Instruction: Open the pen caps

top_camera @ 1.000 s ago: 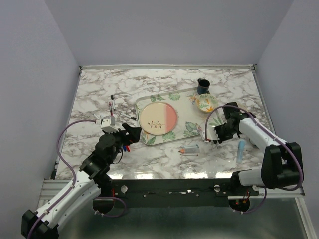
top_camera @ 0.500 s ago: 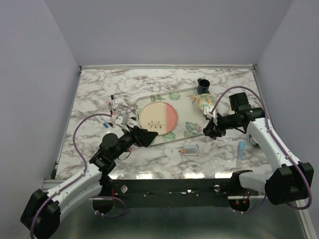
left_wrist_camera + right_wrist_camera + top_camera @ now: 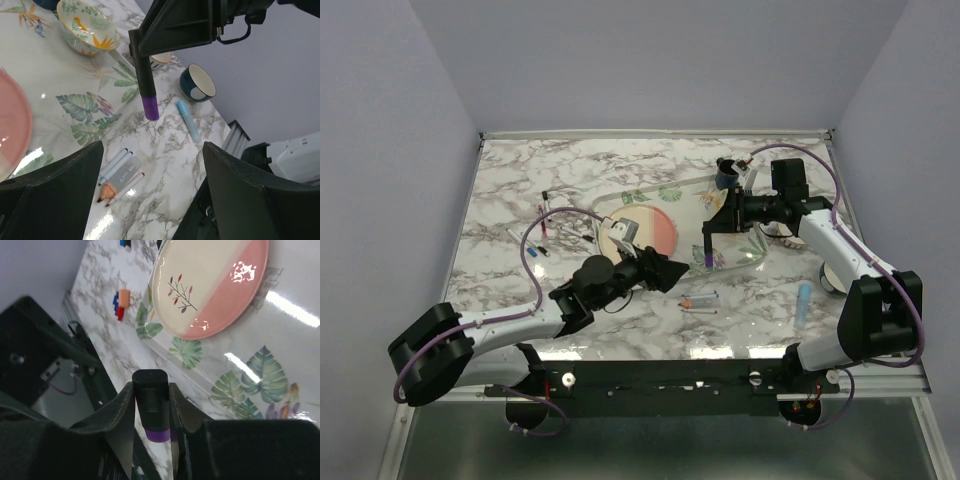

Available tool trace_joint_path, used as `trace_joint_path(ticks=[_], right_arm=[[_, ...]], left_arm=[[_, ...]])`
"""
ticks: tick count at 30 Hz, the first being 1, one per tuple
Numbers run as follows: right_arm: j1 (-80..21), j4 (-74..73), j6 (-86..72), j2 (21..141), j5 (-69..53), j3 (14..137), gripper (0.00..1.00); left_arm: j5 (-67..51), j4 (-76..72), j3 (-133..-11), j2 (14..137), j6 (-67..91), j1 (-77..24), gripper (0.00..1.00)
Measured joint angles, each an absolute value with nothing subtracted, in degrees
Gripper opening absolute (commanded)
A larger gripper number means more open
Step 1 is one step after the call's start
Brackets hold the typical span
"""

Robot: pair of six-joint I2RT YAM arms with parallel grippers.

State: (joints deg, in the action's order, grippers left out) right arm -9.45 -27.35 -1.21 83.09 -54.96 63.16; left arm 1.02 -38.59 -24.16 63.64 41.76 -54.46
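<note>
Above the near edge of the leaf-print tray (image 3: 670, 193), the purple highlighter (image 3: 146, 85) is held cap-down, clamped between the fingers of the right gripper (image 3: 151, 400). Its purple cap (image 3: 151, 107) is judged not yet pulled. The left gripper (image 3: 660, 272) is spread wide and empty, aimed toward it. Small blue, red and orange caps (image 3: 120, 300) are seen loose beside the tray. The light-blue highlighter (image 3: 188, 120) lies untouched on the marble.

We see a white marble table (image 3: 620, 160) carrying a leaf-printed tray (image 3: 642, 197). On the tray lie a cream-and-pink plate (image 3: 655, 228) and a floral bowl (image 3: 87, 30). A dark blue mug (image 3: 726, 172) stands by the tray's far corner, and a teal cup (image 3: 197, 84) sits on the marble.
</note>
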Motion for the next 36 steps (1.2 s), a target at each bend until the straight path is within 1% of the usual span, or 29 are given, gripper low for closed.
trace_joint_path(ticks=[1,3,4,5,6,7,8,11,12,17,19,20,21,24,25,26,27,29,30,31,32,33,34,35,36], right_arm=[[-9.45,-25.08,-7.46,83.68,-54.30,62.06,0.01],[-9.45,-22.20,-13.65,83.70,-53.28,60.23,0.00],[-9.45,-20.43,-17.34,83.57,-52.93,58.98,0.01],[-9.45,-18.46,-21.10,83.48,-52.49,57.60,0.01],[-9.45,-17.43,-23.42,83.48,-52.10,56.95,0.01],[-9.45,-16.53,-25.21,83.46,-51.96,56.42,0.01],[-9.45,-15.25,-27.38,83.31,-51.79,55.81,0.01],[-9.45,-12.75,-30.79,82.67,-51.46,54.78,0.01],[-9.45,-11.75,-31.92,82.52,-51.44,54.50,0.01],[-9.45,-8.99,-34.74,82.48,-51.18,53.74,0.01],[-9.45,-8.49,-35.16,82.48,-51.05,53.63,0.01],[-9.45,-8.29,-35.38,82.48,-51.03,53.58,0.01],[-9.45,-7.90,-35.64,82.48,-50.87,53.49,0.01],[-9.45,-7.53,-36.03,82.48,-50.70,53.36,0.00],[-9.45,-7.42,-35.99,82.48,-50.54,53.32,0.01],[-9.45,-7.38,-35.94,82.48,-50.26,53.23,0.01],[-9.45,-7.33,-35.97,82.50,-50.02,53.12,0.01],[-9.43,-7.29,-35.99,82.48,-49.82,52.84,0.08],[-9.43,-7.27,-35.99,82.48,-49.82,52.84,0.24],[-9.43,-7.27,-35.90,82.48,-49.80,52.82,0.32],[-9.43,-7.27,-35.59,82.48,-49.78,52.80,0.37],[-9.45,-7.27,-35.00,82.48,-49.82,52.80,0.46],[-9.45,-7.29,-34.61,82.48,-49.91,52.80,0.51],[-9.45,-7.38,-33.85,82.32,-50.09,52.80,0.52],[-9.50,-7.46,-32.62,82.04,-50.13,52.80,0.59]], left_arm=[[2.52,-38.54,-25.41,65.30,41.95,-55.16,0.73],[6.46,-38.11,-29.04,69.97,42.96,-56.60,0.72],[7.49,-37.80,-30.44,71.57,43.00,-56.95,0.68],[8.58,-37.19,-31.59,72.86,43.42,-57.21,0.68],[9.87,-35.83,-33.47,74.56,43.94,-57.52,0.68],[10.50,-35.03,-34.74,75.68,44.07,-57.63,0.65],[11.38,-33.85,-36.36,77.06,44.47,-57.74,0.65],[12.62,-30.94,-39.55,79.50,45.30,-57.91,0.64],[12.78,-30.17,-40.18,79.90,45.45,-57.95,0.60],[13.50,-23.33,-46.44,84.18,45.84,-58.65,0.55],[14.17,-19.81,-49.19,85.84,45.50,-59.24,0.43],[14.39,-18.79,-50.00,86.35,45.39,-59.44,0.42],[14.68,-17.17,-51.07,86.94,45.21,-59.68,0.38],[15.27,-13.32,-53.43,88.51,44.58,-60.07,0.18],[15.57,-12.14,-54.08,89.08,44.25,-60.14,0.02],[15.86,-11.25,-54.68,89.54,44.12,-60.14,0.00],[15.94,-10.44,-55.29,89.89,43.86,-60.14,0.00],[16.27,-9.43,-55.83,90.08,43.11,-60.14,0.00],[16.36,-9.17,-55.88,90.08,43.05,-60.14,0.00],[16.38,-8.95,-55.88,90.06,42.78,-60.14,0.00],[16.38,-8.75,-55.86,90.06,42.52,-60.14,0.00],[16.34,-8.69,-55.79,90.00,42.19,-60.14,0.00],[16.25,-8.69,-55.68,89.89,41.85,-60.12,0.00],[15.90,-8.75,-55.42,89.71,41.47,-59.99,0.00],[15.53,-8.75,-55.02,89.45,41.19,-59.79,0.00]])
